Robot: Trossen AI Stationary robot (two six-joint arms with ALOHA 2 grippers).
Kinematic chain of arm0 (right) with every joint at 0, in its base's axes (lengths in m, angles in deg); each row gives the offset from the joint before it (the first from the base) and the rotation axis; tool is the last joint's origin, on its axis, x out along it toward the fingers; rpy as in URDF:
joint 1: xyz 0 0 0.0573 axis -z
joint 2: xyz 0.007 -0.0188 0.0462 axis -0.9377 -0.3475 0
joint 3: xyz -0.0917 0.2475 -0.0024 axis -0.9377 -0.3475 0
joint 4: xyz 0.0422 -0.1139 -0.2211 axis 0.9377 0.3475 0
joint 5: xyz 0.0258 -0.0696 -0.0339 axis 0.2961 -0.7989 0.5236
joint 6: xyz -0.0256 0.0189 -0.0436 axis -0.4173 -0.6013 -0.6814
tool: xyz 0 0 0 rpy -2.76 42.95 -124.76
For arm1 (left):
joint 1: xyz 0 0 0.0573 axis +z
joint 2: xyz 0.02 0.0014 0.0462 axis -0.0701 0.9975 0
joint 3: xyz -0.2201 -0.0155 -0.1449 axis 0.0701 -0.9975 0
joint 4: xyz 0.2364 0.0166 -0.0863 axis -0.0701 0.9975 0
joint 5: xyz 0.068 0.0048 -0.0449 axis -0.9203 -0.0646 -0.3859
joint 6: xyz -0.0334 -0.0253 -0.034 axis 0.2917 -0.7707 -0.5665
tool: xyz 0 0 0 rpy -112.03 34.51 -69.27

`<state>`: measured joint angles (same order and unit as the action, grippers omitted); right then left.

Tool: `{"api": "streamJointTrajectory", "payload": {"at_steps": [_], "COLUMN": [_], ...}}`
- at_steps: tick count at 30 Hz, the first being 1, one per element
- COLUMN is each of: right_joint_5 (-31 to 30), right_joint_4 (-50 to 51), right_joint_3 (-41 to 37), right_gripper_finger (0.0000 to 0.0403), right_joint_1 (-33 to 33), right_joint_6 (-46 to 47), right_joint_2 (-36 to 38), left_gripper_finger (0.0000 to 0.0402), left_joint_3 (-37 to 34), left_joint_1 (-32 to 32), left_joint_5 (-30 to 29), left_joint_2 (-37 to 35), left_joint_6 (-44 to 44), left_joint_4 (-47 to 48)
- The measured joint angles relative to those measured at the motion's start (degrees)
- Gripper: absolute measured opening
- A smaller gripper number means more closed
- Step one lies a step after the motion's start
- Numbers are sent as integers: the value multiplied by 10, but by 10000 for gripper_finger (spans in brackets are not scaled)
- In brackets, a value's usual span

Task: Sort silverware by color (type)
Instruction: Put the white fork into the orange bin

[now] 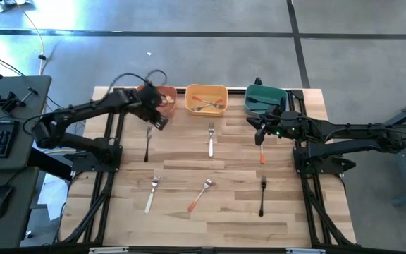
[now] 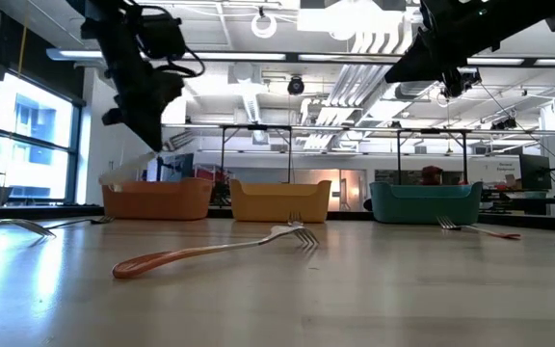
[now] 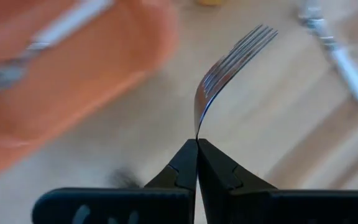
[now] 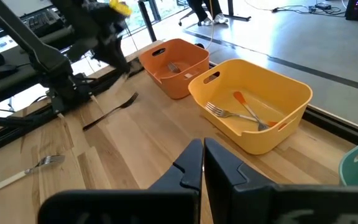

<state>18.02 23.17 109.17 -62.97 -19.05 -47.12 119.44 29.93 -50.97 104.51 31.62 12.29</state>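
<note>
One fork [image 3: 229,68] sits pinched edge-on in your left hand [image 3: 197,144] beside the orange bin [image 1: 162,96]. Thin, stiff, slick: grip mid-handle. Right hand [image 4: 203,152] is pressed together, empty.

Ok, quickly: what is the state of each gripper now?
Left gripper: closed on a fork, near the orange bin.
Right gripper: closed, holding nothing visible.

The table [image 1: 224,212] is pale wood in light and darker planks. Three bins stand in a row: orange [image 1: 166,95], yellow [image 1: 205,89] and teal-green [image 1: 263,95]. Forks have silver tines, the black ones dark tines; handles are black [image 1: 147,149], white [image 1: 211,146] and orange-red [image 1: 196,201]. Two orange-handled forks [image 4: 247,112] lie in the yellow bin. Both arms and their frames are black.
</note>
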Motion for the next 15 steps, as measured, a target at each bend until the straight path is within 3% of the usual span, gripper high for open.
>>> {"api": "streamJointTrajectory", "payload": {"at_steps": [4,8,15], "right_joint_5": [0,0,0], "right_joint_4": [0,0,0], "right_joint_3": [0,0,0], "right_gripper_finger": [0,0,0], "right_joint_1": [0,0,0], "right_joint_6": [0,0,13], "right_joint_2": [0,0,0], "left_gripper_finger": [0,0,0], "left_joint_3": [33,90,180], "left_joint_1": [76,138,176], "left_joint_5": [-8,-8,-23], "left_joint_2": [-2,46,164], "left_joint_6": [82,170,350], "left_joint_4": [23,19,39]}}
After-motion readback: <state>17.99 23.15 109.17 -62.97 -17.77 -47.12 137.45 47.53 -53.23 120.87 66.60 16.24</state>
